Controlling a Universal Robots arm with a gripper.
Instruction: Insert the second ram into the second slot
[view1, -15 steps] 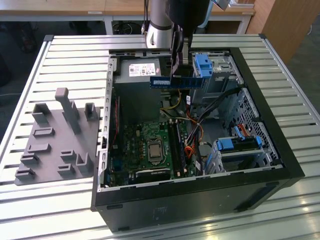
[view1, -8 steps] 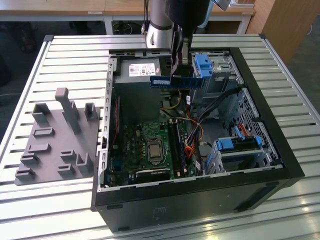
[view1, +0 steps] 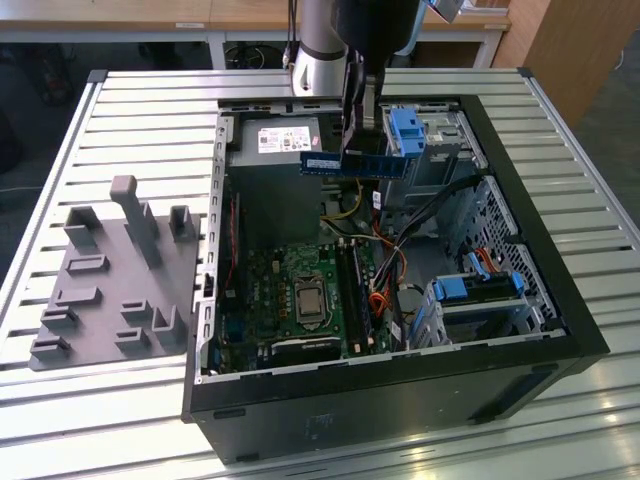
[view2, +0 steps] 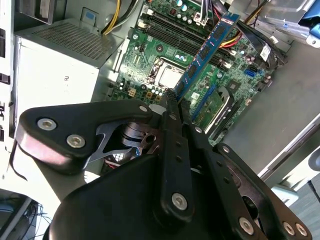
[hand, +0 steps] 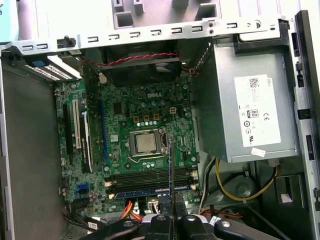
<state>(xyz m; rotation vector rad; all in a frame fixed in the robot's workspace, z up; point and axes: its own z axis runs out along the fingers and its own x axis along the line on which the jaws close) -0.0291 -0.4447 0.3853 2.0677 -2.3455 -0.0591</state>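
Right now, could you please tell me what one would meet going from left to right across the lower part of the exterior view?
Grey fixture plate → processor socket → memory slots → lower blue drive-bay latch.

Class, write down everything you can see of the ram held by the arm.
The ram is a long, thin blue circuit board with small dark chips and a pale label. It hangs roughly level above the open case, clear of the motherboard and in no slot. The end effector is shut on it; nothing else touches it.

Middle of the second ram (view2: 205, 52) sits in the gripper (view2: 176, 99) (arm (view1: 320, 45) cropped by exterior view).
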